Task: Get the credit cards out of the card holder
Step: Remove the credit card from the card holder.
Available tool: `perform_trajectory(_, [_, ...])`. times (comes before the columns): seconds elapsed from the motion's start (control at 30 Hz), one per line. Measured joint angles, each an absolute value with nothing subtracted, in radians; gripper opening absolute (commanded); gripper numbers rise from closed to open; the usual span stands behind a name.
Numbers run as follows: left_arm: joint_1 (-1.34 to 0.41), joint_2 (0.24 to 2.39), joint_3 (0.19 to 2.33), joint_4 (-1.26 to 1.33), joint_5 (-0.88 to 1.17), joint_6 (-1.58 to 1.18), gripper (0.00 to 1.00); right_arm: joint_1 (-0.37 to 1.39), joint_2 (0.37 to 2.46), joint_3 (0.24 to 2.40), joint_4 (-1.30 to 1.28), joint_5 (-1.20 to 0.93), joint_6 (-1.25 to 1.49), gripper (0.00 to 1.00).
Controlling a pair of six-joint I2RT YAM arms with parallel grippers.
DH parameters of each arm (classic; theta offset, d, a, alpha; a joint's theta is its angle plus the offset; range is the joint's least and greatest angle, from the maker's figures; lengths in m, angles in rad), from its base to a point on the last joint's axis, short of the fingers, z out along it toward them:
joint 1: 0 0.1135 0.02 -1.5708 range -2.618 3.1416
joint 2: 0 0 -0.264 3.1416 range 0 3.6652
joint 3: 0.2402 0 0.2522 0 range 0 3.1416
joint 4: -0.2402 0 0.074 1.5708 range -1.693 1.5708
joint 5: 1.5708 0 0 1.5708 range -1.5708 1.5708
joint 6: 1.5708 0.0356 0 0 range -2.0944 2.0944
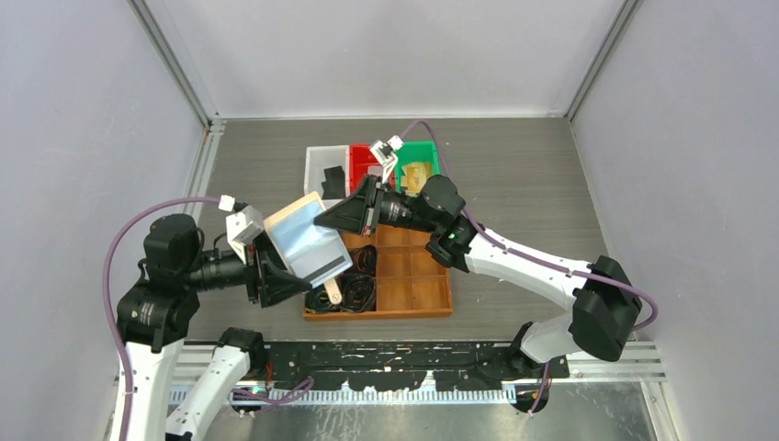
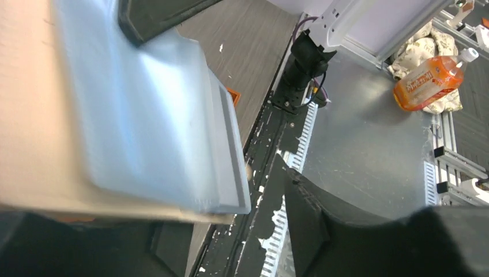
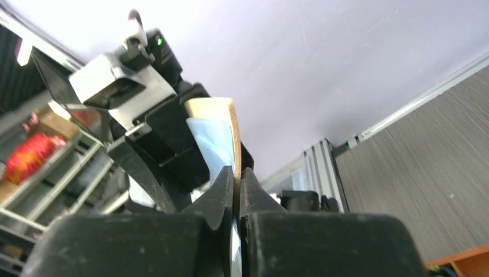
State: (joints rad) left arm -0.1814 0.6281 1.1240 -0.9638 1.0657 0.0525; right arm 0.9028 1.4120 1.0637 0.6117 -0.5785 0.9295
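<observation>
Seen from above, the card holder [image 1: 308, 243] is hanging open in the air between the two arms, over the left end of a wooden divided tray [image 1: 409, 276] that is sitting on the grey worktop [image 1: 514, 175]. Its tan cover is facing up and left, its pale blue pockets are facing the camera, and its strap tab is dangling at the lower edge. The right tool [image 1: 334, 219] is reaching in from the right and pinching the holder's upper right edge. The left tool [image 1: 283, 276] is meeting the holder's lower left side; it is not clamped. Dark coiled belts [image 1: 360, 292] are lying in the tray. Behind it, a white bin [image 1: 318, 158], a red bin [image 1: 360, 156] and a green bin [image 1: 424, 152] are standing in a row, and what looks like a gold card [image 1: 418, 174] is lying in the green one. From the left wrist, the holder [image 2: 144, 127] is filling the left half, blurred, with one of this tool's fingers [image 2: 334, 231] showing well apart from it at lower right; an orange bottle [image 2: 429, 81] is standing beyond the worktop. From the right wrist, the right tool [image 3: 237, 187] is pressing its fingers together on the holder's [image 3: 216, 112] edge, which is rising upright between them.
</observation>
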Motion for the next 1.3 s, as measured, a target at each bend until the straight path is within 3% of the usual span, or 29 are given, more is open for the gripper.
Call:
perform_trajectory(0.13, [-0.181,0.593,1.110,-0.869,1.040,-0.051,0.28,0.915,1.388,0.993,0.734,-0.474,1.026,0.01])
perform_trajectory(0.4, [-0.181,0.592,1.110,-0.757,1.003,-0.193,0.30,0.954,1.332,0.942,0.764,-0.359,1.028,0.01])
perform_trajectory(0.47, [-0.181,0.593,1.110,-0.751,1.002,-0.209,0.36,0.955,1.315,0.927,0.763,-0.348,1.023,0.01])
perform_trajectory(0.53, [-0.181,0.593,1.110,-0.749,1.002,-0.220,0.55,0.956,1.297,0.912,0.762,-0.337,1.018,0.01])
perform_trajectory(0.6, [-0.181,0.595,1.110,-0.745,1.004,-0.234,0.58,0.958,1.285,0.905,0.762,-0.329,1.015,0.01])
perform_trajectory(0.7, [-0.181,0.601,1.110,-0.738,1.005,-0.250,0.51,0.962,1.278,0.903,0.763,-0.323,1.008,0.01])
perform_trajectory(0.83, [-0.181,0.611,1.110,-0.728,0.978,-0.266,0.29,0.966,1.278,0.903,0.763,-0.320,1.003,0.01])
perform_trajectory(0.93, [-0.181,0.611,1.110,-0.720,0.934,-0.274,0.17,0.974,1.278,0.903,0.764,-0.321,1.000,0.02])
perform_trajectory(1.0, [-0.181,0.611,1.110,-0.721,0.912,-0.278,0.13,0.976,1.276,0.900,0.765,-0.320,0.998,0.10])
perform_trajectory(1.13, [-0.184,0.611,1.110,-0.725,0.905,-0.270,0.10,0.975,1.274,0.892,0.769,-0.340,1.000,0.46])
perform_trajectory(1.2, [-0.184,0.612,1.110,-0.731,0.912,-0.252,0.10,0.975,1.274,0.894,0.768,-0.384,0.994,0.53])
perform_trajectory(1.3, [-0.184,0.624,1.114,-0.763,0.940,-0.217,0.09,0.976,1.274,0.924,0.698,-0.474,0.947,0.57])
